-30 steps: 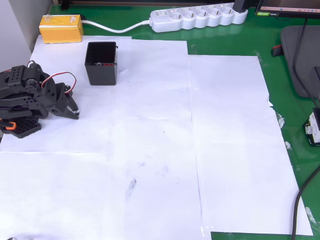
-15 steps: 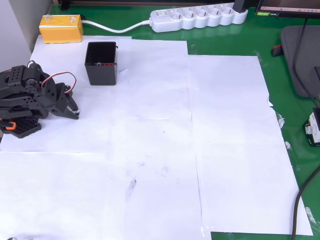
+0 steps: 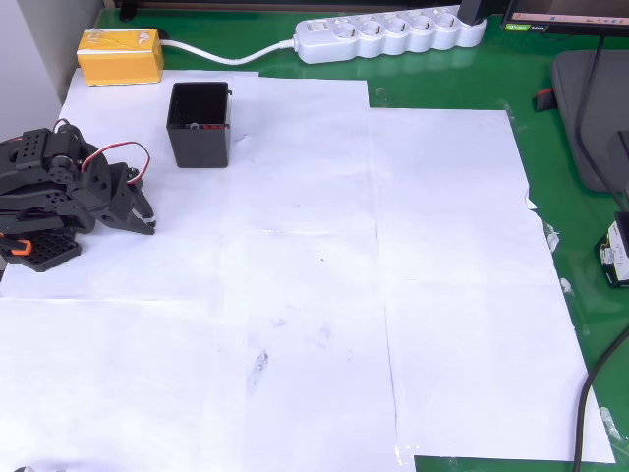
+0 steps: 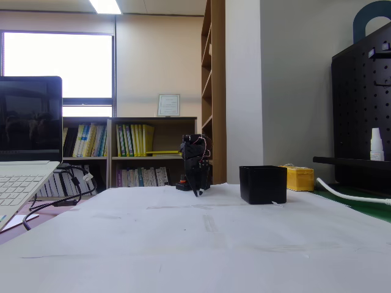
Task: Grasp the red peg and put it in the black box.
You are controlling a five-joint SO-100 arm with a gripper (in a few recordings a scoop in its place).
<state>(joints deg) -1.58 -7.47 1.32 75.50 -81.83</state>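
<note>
From my station, nearest the fixed camera lies the table's spread of white paper sheets [image 4: 201,244]. Farther back stands the small square black plastic box [image 3: 200,125], and in the overhead view I see a speck of red, the tiny dark-red peg [image 3: 213,127], lying inside it by the near wall. To its left the black two-finger gripper [image 3: 147,222] rests low over the paper, its tips drawn together on nothing. Beyond the box sits the yellow rectangular block [image 3: 120,56].
</note>
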